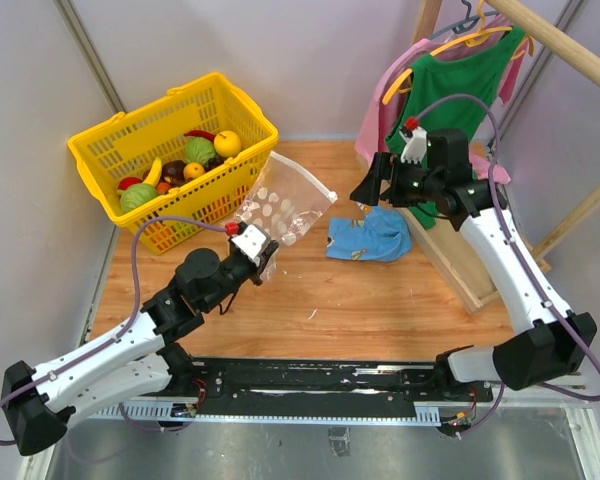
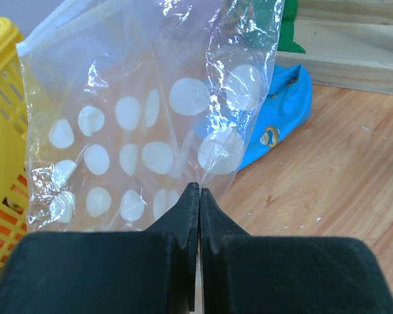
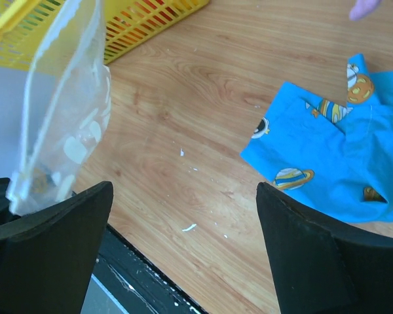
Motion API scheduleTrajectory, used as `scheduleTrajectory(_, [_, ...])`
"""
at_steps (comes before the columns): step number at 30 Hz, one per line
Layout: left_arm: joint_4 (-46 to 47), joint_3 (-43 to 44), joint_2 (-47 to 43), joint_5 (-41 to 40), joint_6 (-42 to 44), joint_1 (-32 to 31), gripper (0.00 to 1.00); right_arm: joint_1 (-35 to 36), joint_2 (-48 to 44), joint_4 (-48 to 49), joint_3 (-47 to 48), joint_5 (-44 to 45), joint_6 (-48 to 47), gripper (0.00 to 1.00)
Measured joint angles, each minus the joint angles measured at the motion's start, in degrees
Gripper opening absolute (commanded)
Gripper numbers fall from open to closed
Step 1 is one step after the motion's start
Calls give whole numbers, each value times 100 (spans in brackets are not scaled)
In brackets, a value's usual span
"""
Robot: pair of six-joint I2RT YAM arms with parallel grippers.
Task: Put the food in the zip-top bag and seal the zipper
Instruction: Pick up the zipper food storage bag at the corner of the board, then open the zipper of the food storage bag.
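Left gripper [image 2: 199, 196] fingers pressed tight together, pinching the lower edge of the zip-top bag [image 2: 137, 131]. The bag is see-through with white round spots and crinkled. It is held up off the wooden table [image 1: 380, 310], just beside the front right corner of the yellow basket [image 1: 140, 110]. The zipper [image 1: 305, 173] runs along the bag's far upper edge, away from the pinch; cannot tell if it's sealed. The food sits in the basket: green cabbage [image 1: 199, 150], banana [image 1: 154, 172], orange [image 1: 193, 171], yellow fruit [image 1: 227, 143], plus some red and dark pieces too small to name. Right gripper [image 3: 183, 216] has its jaws spread wide with nothing between them, hanging above the table to the right of the bag, over the near edge of the blue cloth [image 1: 368, 238]. The cloth lies crumpled on the wood, apart from the bag.
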Motion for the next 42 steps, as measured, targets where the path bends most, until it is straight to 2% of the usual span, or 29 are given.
scheduleTrajectory(7, [739, -514, -149, 214, 1222, -20, 0, 0, 457, -374, 920, -304, 66, 78])
scheduleTrajectory(17, [1270, -636, -149, 398, 2253, -85, 0, 44, 898, -317, 1104, -997, 411, 66])
scheduleTrajectory(28, [1390, -675, -146, 422, 2614, -170, 0, 177, 1064, 133, 1104, -1578, 791, 65])
scheduleTrajectory(42, [1425, -778, -146, 422, 2734, -219, 0, 177, 1073, 479, 1095, -1338, 1150, 70])
